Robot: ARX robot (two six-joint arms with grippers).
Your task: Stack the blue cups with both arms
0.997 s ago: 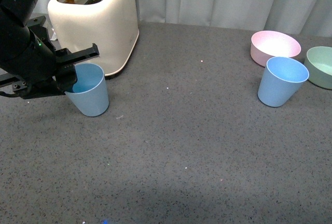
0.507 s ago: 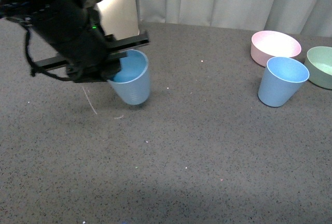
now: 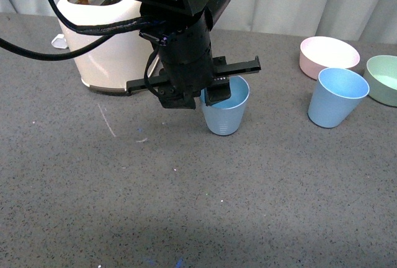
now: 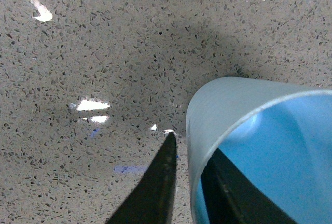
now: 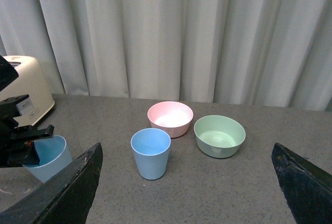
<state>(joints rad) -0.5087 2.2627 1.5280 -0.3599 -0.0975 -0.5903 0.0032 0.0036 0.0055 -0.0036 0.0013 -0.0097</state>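
Observation:
My left gripper [image 3: 208, 94] is slightly open around the rim of a light blue cup [image 3: 226, 113], one finger inside and one outside, at the middle of the grey table. In the left wrist view the cup wall [image 4: 228, 99] sits between the two black fingers [image 4: 158, 182]. The second blue cup [image 3: 336, 97] stands upright at the right, in front of the pink bowl [image 3: 329, 54]; it also shows in the right wrist view [image 5: 150, 152]. My right gripper [image 5: 187, 182] is open and empty, back from that cup; it is out of the front view.
A cream toaster [image 3: 108, 38] with toast stands at the back left. A green bowl [image 3: 384, 79] sits at the far right, beside the pink bowl. A white curtain hangs behind the table.
My left arm has carried its blue cup from beside the toaster rightward to the table's middle. The other cup and bowls have not moved.

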